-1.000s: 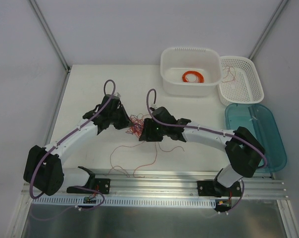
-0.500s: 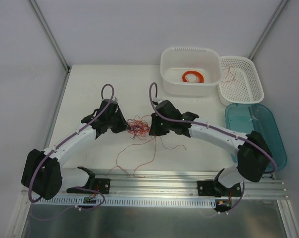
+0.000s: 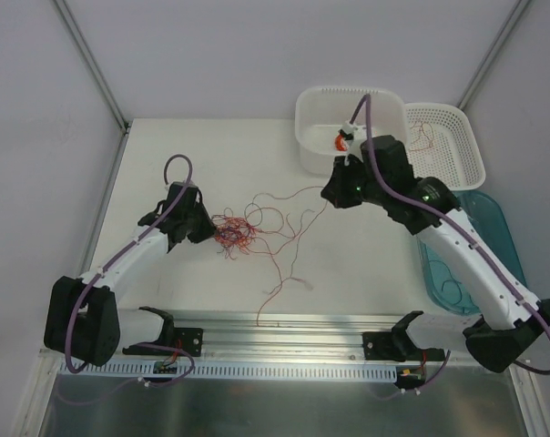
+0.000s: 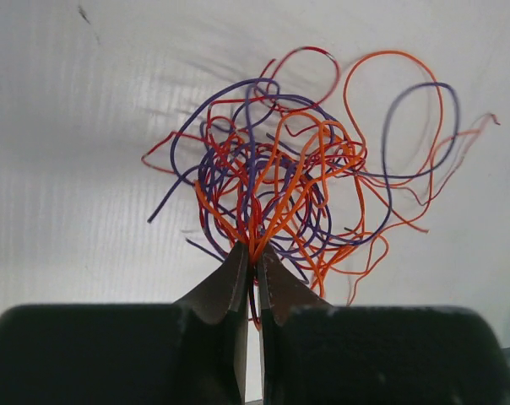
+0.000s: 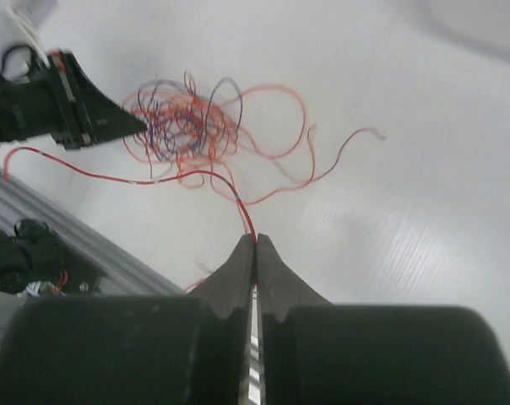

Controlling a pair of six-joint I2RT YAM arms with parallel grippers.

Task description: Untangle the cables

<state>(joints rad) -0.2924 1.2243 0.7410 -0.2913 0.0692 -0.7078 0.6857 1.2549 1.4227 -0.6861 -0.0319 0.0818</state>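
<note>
My left wrist camera shows what the overhead view cannot: my left gripper (image 4: 253, 253) is pinched tight on orange and red strands of the cables (image 4: 280, 186), a knot with purple wires mixed in, lying nearer the table's (image 3: 166, 155) left edge. My right gripper (image 5: 255, 245) is closed on one red strand (image 5: 179, 175). From above, my right arm (image 3: 457, 237) reaches toward the far right corner beside the white tub (image 3: 311, 137), and my left arm (image 3: 129, 259) is bent at the knot.

No legible text, label, brand, number or sign appears on any surface in these views.
</note>
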